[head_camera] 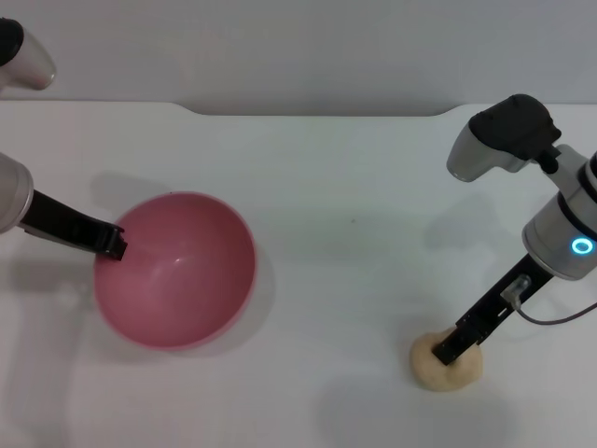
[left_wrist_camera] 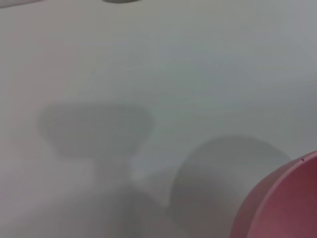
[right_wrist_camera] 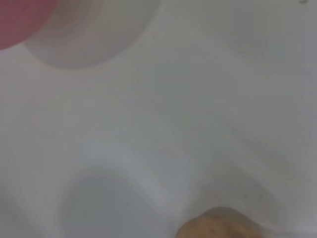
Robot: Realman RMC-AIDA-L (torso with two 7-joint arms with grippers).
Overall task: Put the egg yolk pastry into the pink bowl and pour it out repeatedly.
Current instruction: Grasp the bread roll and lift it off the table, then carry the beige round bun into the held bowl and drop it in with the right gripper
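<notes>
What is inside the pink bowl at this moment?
Nothing shows inside the pink bowl; its interior looks bare. The egg yolk pastry sits on the table under the right end effector.

We see the pink bowl [head_camera: 175,271] held by its rim in the left end effector, above the left side of the worktop [head_camera: 354,187]: round, glossy, deep, mouth up, nothing inside. It looks slightly tipped, near rim lower; we can't confirm that. Its outer wall shows as a pink curve at the frame edge in the left wrist view. The egg yolk pastry [head_camera: 446,366] sits on the worktop at near right, well apart from the bowl: small pale tan-yellow ball, matte, slightly lumpy, much smaller than the bowl
</notes>
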